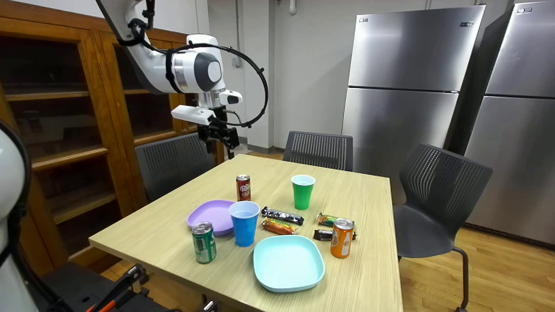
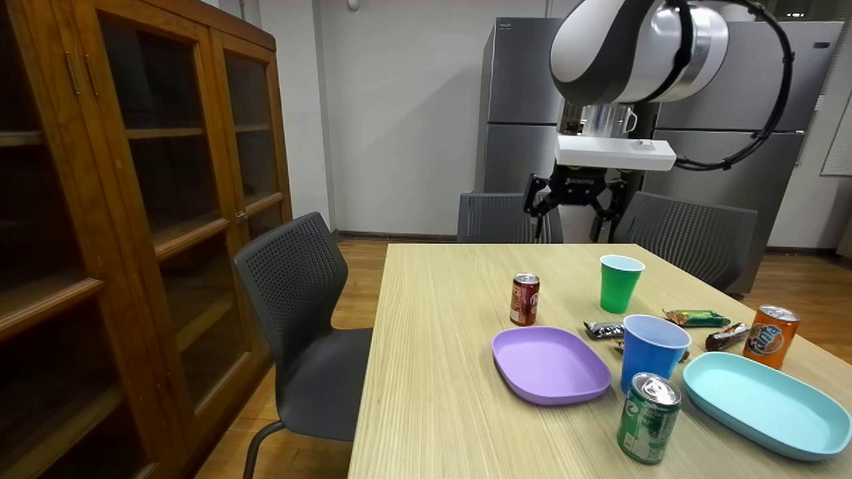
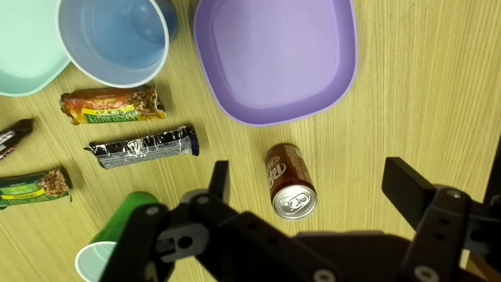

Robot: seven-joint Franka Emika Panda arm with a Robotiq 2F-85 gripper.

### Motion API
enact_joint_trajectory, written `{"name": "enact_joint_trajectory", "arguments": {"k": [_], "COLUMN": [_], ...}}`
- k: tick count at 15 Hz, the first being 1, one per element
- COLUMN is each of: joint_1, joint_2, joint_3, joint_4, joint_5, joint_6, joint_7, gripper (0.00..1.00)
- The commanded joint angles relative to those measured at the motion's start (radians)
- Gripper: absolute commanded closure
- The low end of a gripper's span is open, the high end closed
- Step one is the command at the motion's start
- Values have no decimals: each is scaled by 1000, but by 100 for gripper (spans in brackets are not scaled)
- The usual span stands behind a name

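Pale wood-grain table [image 1: 368, 277]. Black two-fingered gripper [image 2: 567, 231] hanging, fingers spread wide, well apart from purple rounded-square plastic plate [image 2: 551, 366]. Blue tapered plastic cup [image 2: 649, 352]: just beside plate. Green tapered plastic cup [image 2: 618, 286]: farther from plate. Dark-red cylindrical metal can [image 2: 524, 303]: upright, near plate, nearest gripper.

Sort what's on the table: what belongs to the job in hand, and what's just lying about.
Part of the work, by the look of it:
dark red can, framed in the wrist view by the open, empty gripper, untouched

Apparently just lying about:
purple plate
turquoise plate
blue cup
green cup
green can
orange can
four wrapped bars
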Motion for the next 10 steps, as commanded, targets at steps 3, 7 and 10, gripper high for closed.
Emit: {"name": "enact_joint_trajectory", "arguments": {"k": [3, 7, 10], "joint_1": [42, 63, 75], "joint_2": [136, 218, 277], "joint_3": [-44, -68, -82], "joint_4": [131, 207, 265], "joint_5": [-31, -21, -13], "joint_6": [-4, -15, -21], "joint_7": [42, 36, 32], "gripper": [0, 0, 0]}}
